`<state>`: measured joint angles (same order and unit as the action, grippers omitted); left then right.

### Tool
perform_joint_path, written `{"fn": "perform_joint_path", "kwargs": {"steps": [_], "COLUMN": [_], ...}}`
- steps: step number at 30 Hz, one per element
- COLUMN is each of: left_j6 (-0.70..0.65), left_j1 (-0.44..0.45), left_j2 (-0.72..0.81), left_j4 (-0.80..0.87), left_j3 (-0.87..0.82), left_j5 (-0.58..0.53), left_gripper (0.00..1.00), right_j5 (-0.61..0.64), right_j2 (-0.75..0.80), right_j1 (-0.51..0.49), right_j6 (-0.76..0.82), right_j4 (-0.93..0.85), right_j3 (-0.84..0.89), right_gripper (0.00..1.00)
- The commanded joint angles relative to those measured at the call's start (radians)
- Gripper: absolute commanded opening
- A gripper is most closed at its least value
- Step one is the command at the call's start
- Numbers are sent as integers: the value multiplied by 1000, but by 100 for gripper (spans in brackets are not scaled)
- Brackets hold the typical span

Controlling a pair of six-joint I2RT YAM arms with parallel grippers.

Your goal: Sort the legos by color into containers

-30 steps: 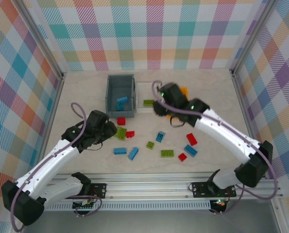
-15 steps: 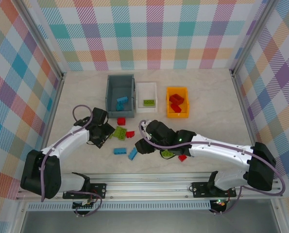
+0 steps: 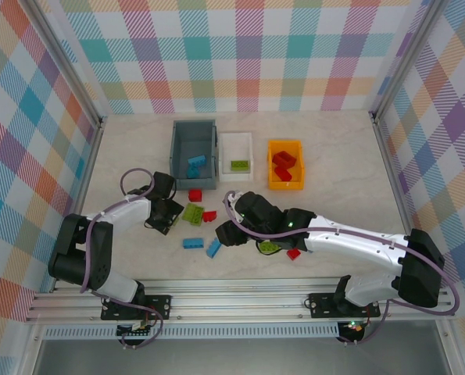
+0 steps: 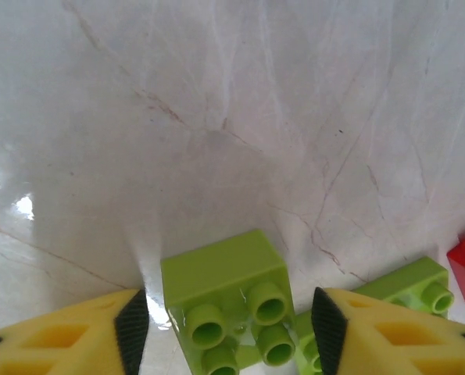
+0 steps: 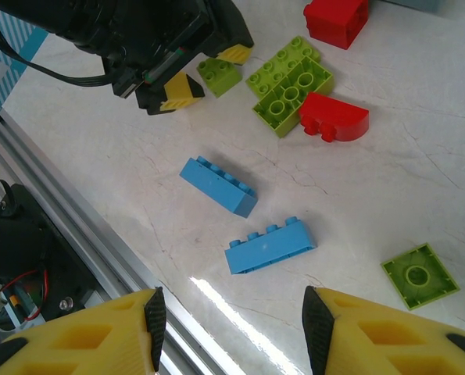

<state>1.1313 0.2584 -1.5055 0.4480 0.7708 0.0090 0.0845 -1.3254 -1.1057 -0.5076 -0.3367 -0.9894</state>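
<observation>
Pale marbled worktop [image 3: 334, 156], pastel plaid walls [image 3: 248, 55] on 3 sides. At back, 3 bins: grey-blue bin [image 3: 177, 152] w/ 2 blue legos [image 3: 196, 163], white bin [image 3: 237, 141] w/ 1 green lego [image 3: 239, 165], orange bin [image 3: 285, 144] w/ 2 red legos [image 3: 283, 158]. Loose mid-worktop: 4 blue bricks [image 3: 192, 243], 4 red bricks [image 3: 194, 194]; green bricks [image 3: 191, 213] partly under arms, count unclear. Left tool [image 4: 226, 324] spread astride small green brick [image 4: 224, 281], gaps both sides. Right tool [image 5: 230, 328] spread, empty.

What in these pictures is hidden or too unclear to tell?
1. Left wrist view: the bottom edge cuts off the small green brick between the yellow fingers.
2. Top view: the right arm covers part of a green brick and a red brick.
</observation>
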Motion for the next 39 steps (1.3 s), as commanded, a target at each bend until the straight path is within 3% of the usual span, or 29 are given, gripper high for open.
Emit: {"fn": "perform_joint_path", "kwargs": {"steps": [1, 4, 7, 10, 13, 16, 20, 31, 39], "left_j6": [7, -2, -40, -114, -196, -265, -345, -514, -562], "left_j1": [-12, -11, 12, 125, 264, 359, 408, 379, 329], "left_j2": [-10, 32, 121, 200, 176, 73, -122, -711, -908], "left_j4": [-65, -66, -11, 75, 157, 188, 193, 401, 417], "left_j3": [-12, -34, -15, 93, 259, 423, 625, 1316, 1550], "left_j5": [-8, -16, -44, -117, -193, -233, -233, -265, -235], "left_gripper": [48, 33, 26, 25, 25, 25, 25, 26, 29], "right_j5": [-5, 8, 58, 201, 250, 230, 220, 214, 210], "right_j2": [9, 17, 45, 115, 214, 310, 373, 426, 431], "right_j1": [-6, -5, -6, 12, 87, 191, 284, 332, 338], "right_j6": [-15, -15, -12, -57, -132, -199, -234, -224, -217], "right_j4": [5, 1, -19, -77, -86, -86, -127, -192, -222], "right_j3": [-20, -15, -12, 2, 58, 111, 112, 94, 101], "right_gripper": [52, 52, 51, 50, 50, 51, 51, 51, 52]}}
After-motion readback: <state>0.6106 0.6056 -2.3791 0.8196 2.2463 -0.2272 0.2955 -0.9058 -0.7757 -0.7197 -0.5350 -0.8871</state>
